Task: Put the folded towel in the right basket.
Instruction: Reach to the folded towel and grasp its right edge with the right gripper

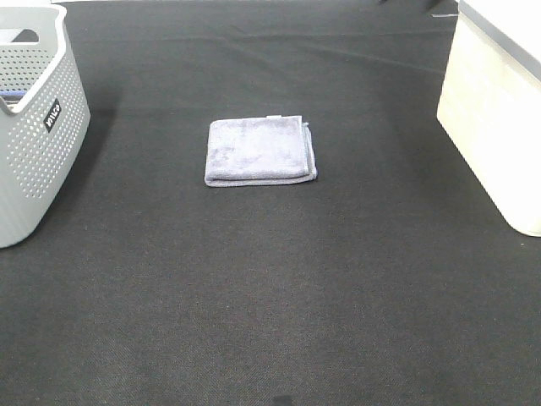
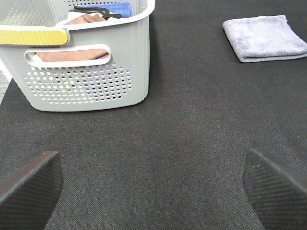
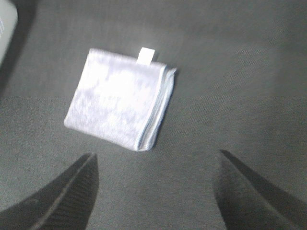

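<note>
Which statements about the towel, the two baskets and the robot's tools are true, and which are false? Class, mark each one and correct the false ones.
1. The folded towel lies flat on the black mat, between the two baskets. True.
2. The towel is already inside the right basket. False: it lies on the mat, apart from that basket.
3. The left basket is empty. False: the left wrist view shows cloths inside it.
4. The right tool is open and holds nothing. True.
5. The left tool grips the towel. False: it is open, with the towel lying well away from it.
</note>
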### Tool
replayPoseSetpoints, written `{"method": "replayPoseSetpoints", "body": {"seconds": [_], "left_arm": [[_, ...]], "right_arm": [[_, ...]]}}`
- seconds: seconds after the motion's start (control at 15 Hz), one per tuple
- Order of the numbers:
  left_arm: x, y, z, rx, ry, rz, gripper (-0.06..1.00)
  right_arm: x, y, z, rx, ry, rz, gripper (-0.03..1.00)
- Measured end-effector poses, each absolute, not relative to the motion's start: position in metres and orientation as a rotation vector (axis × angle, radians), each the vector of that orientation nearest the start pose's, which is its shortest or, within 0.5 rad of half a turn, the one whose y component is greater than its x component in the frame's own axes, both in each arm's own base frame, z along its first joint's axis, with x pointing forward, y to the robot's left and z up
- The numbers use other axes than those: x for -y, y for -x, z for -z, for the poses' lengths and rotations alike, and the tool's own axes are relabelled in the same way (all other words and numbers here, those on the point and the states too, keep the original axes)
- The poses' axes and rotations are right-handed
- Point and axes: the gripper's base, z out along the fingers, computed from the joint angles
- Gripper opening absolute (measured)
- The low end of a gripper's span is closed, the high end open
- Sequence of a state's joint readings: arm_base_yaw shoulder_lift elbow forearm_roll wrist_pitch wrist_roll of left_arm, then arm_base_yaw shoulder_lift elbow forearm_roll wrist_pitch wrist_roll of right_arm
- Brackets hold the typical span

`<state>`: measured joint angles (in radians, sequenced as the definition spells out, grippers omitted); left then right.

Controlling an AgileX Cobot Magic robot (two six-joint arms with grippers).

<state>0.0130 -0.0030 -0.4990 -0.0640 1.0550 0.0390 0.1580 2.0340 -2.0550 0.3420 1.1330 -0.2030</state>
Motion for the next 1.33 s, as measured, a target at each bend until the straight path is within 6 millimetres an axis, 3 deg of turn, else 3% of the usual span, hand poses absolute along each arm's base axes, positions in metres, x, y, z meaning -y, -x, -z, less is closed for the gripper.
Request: {"method": "replayPoseSetpoints", "body": {"seconds": [0.27,0.47,0.67,0.93,1.13,1.33], "left_arm": [[0.005,0.005,-0.278,-2.035,-0.029,0.044,0.97],[0.005,0.005,-0.278,-2.035,-0.029,0.044,0.97],[0.005,0.005,-0.278,-2.035,-0.029,0.044,0.97],[0.005,0.005,-0.278,-2.035,-0.029,0.044,0.97],[0.005,0.005,-0.278,-2.035,-0.029,0.044,0.97],[0.005,0.005,-0.278,-2.035,-0.029,0.044,0.97]], "right_arm": [[-0.11,-0.475,-0.298,-2.603,0.368,-0.547,0.65],[-0.121,-0.504,-0.246,-2.664,0.277,-0.683,0.69],[-0.127,-0.514,-0.19,-2.765,0.237,-0.758,0.71],[-0.131,-0.517,-0.132,-2.851,0.222,-0.843,0.71],[-0.134,-0.52,-0.108,-2.843,0.243,-0.876,0.71],[-0.135,-0.526,-0.108,-2.76,0.234,-0.884,0.71]]}}
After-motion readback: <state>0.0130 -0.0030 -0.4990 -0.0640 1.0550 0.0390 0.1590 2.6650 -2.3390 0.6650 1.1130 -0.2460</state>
